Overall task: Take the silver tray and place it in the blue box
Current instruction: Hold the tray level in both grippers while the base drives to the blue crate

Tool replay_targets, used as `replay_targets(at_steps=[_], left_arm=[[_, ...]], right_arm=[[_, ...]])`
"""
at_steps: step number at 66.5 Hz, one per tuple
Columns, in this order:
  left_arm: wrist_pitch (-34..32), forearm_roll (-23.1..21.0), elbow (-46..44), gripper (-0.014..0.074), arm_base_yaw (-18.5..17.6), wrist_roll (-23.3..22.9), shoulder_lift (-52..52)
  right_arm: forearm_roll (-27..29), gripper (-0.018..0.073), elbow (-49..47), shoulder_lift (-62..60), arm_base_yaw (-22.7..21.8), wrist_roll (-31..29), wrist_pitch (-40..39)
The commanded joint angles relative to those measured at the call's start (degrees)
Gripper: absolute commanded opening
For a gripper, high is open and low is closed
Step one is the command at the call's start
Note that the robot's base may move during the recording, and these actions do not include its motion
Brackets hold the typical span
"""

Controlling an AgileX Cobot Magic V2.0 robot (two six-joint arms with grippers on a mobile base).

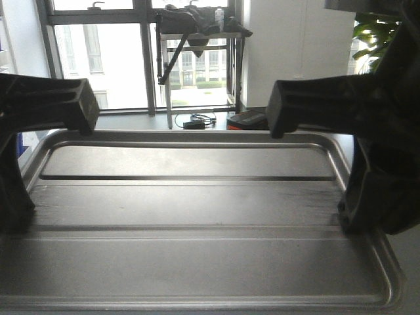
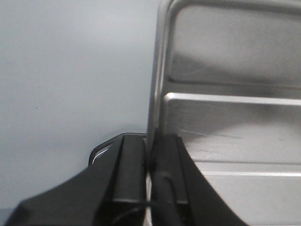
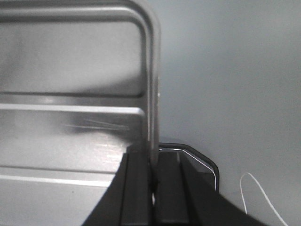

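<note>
The silver tray (image 1: pixel 197 203) fills the front view, held up close with its ribbed base facing the camera. My left gripper (image 2: pixel 150 155) is shut on the tray's left rim, one finger on each side of the thin metal edge. My right gripper (image 3: pixel 153 162) is shut on the opposite rim in the same way. In the front view the left gripper (image 1: pixel 16 210) and right gripper (image 1: pixel 354 210) show as black shapes at the tray's two sides. The tray's base (image 2: pixel 225 141) (image 3: pixel 70 132) runs away from each wrist camera. The blue box is out of view.
Under the tray a plain grey surface (image 2: pixel 70 94) shows in both wrist views, with a thin white wire (image 3: pixel 256 188) on it. Beyond the tray are large windows, a metal stand (image 1: pixel 197 39), cables on the floor (image 1: pixel 197 121) and a plant (image 1: pixel 374 33).
</note>
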Motion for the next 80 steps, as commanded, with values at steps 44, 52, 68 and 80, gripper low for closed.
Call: replay_targets(at_steps=[44,52,68,80], left_arm=[[-1.0,1.4,-1.9,-0.0015,0.1,-0.2,-1.5],[-1.0,1.4,-1.9,-0.0015,0.1,-0.2,-1.5],[-1.0,1.4,-1.9,-0.0015,0.1,-0.2,-1.5],[-1.0,1.4,-1.9,-0.0015,0.1,-0.2,-1.5]], right_arm=[[-1.7,0.0053,-1.4,-1.5,0.1,-0.1,-1.3],[-1.7,0.0053,-1.4,-1.5,0.1,-0.1,-1.3],[-1.7,0.0053,-1.4,-1.5,0.1,-0.1,-1.3],[-1.7,0.0053,-1.4,-1.5,0.1,-0.1,-1.3]])
